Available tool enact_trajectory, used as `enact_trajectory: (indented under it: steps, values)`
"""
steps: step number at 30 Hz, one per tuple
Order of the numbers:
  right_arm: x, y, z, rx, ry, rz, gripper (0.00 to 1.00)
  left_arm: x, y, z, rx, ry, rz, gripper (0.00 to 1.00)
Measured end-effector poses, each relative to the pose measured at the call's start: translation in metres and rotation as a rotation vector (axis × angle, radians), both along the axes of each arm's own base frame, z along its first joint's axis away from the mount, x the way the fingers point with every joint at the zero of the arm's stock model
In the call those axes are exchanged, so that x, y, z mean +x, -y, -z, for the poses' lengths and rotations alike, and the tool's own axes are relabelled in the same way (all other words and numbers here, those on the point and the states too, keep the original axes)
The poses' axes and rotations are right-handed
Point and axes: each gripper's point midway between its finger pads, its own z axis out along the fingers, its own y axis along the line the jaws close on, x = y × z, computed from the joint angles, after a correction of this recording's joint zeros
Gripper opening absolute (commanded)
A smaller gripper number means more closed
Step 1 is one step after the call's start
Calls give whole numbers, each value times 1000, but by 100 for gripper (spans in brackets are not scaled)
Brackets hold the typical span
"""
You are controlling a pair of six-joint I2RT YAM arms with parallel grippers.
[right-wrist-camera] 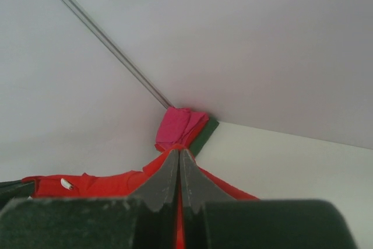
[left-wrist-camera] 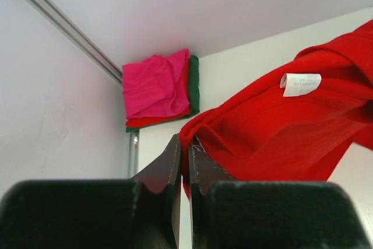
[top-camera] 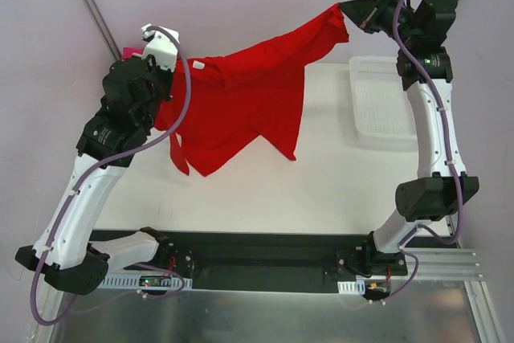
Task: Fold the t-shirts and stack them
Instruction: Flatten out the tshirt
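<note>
Red t-shirt (top-camera: pixel 241 106) hung in the air over the white table (top-camera: pixel 321 190), stretched between the two arms; its upper edge ran from the left arm up to the far right, and the loose cloth below sagged in folds, one tail dangling at the left and a longer point near the middle. The left gripper (left-wrist-camera: pixel 183 144) was closed tight on the shirt's left edge; a ridge of red cloth sat pinched between its dark fingers (left-wrist-camera: pixel 166 170), with barely a slit between them. The right gripper (top-camera: pixel 349 12) was raised high at the far right and was likewise clamped fully on a corner of the same shirt; its wrist view showed red cloth in the narrow seam between the jaws. A white label (left-wrist-camera: pixel 300 84) showed on the shirt's inner side near the collar.

A stack of folded t-shirts (left-wrist-camera: pixel 157 91) lay in the far left corner of the table, against the wall; a magenta pink one was on top, a red edge showed beneath it, and dark green cloth (left-wrist-camera: pixel 193 80) lay under and behind those. A white lattice basket (top-camera: pixel 381 102) sat at the far right of the table, under the right arm and apart from the hanging shirt.
</note>
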Motion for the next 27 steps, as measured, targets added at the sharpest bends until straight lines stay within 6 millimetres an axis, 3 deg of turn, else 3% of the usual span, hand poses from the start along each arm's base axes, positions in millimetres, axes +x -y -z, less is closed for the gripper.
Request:
enact_trajectory:
  steps: [3, 9, 14, 22, 27]
  values:
    - [11, -6, 10, -2, -21, -11, 1, 0, 7, 13, -8, -45, 29, 0]
    - [39, -24, 57, -14, -125, -39, 1, -12, 22, 22, -71, -95, 116, 0]
    - [45, -33, 78, -30, -177, -51, 1, -24, 29, 26, -122, -126, 167, 0]
    - [47, -46, 74, -40, -156, -74, 1, -16, 23, 29, -103, -138, 113, 0]
    - [35, -55, 34, -31, -65, -96, 1, -12, 16, 1, -95, -73, 79, 0]
